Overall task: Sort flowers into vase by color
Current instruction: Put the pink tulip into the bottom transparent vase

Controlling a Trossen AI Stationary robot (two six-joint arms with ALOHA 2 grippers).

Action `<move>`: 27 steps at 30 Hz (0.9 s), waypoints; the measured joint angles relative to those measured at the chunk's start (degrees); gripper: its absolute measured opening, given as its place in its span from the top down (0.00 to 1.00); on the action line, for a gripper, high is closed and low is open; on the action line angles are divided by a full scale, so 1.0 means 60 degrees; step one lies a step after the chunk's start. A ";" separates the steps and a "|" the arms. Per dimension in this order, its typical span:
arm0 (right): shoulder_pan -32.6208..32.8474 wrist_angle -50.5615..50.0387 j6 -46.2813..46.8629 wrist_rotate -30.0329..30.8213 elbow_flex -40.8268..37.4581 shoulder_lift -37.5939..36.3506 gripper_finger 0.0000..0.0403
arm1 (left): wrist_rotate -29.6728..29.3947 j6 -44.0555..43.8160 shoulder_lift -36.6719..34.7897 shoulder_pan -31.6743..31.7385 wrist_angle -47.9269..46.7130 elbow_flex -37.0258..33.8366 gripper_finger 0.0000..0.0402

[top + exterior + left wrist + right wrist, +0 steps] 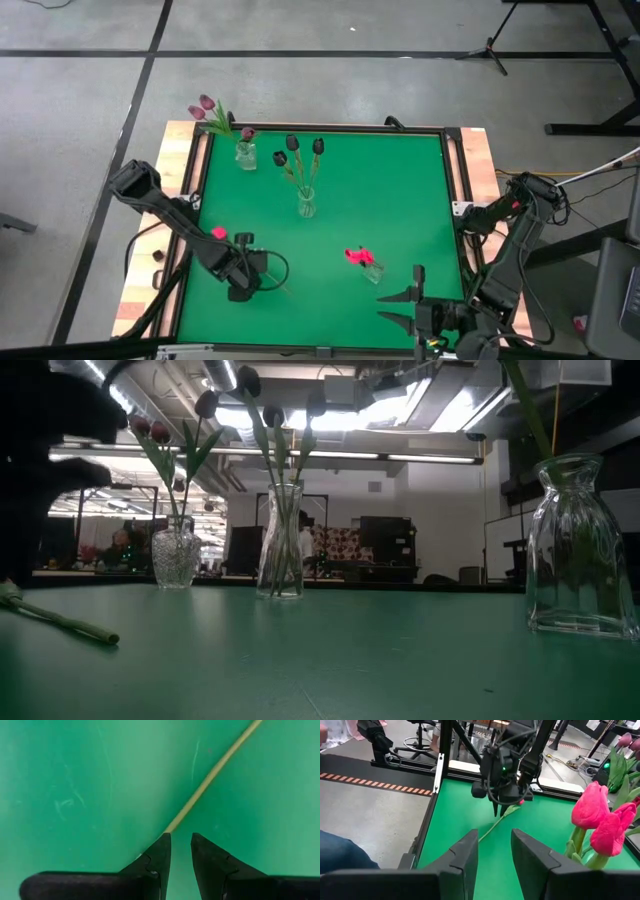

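Left gripper [243, 292] is down over the last loose pink-red tulip [219, 233] on the green surface [330, 220]; jaws narrow, stem beside one finger, not gripped. Next: centre on the stem, close, lift to the clear vase with pink tulips [372, 270]. Right gripper [397, 306] idles at the near edge, jaws part-open, empty.

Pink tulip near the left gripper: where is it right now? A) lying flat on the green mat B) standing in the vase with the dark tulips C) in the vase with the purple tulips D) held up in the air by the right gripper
A: the pink tulip lies on the green mat under the left gripper, its stem flat on the surface in the low and left wrist views; it stands in no vase.
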 joint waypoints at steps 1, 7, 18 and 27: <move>0.0000 -0.0022 0.0000 -0.0004 0.0000 0.0000 0.71 | 0.0015 0.0092 0.0000 0.0044 0.0137 -0.0141 0.82; 0.0000 -0.0051 0.0000 -0.0005 0.0000 0.0000 0.71 | 0.0058 0.0440 -0.0001 0.0342 0.0178 -0.0571 0.82; 0.0000 -0.0051 0.0000 -0.0015 0.0000 0.0000 0.71 | 0.1031 0.1229 -0.0072 0.0888 0.0888 -0.1188 0.83; 0.0004 0.0035 0.0000 -0.0160 0.0003 0.0000 0.71 | 0.1024 0.1099 -0.0051 0.1011 0.0944 -0.1213 0.98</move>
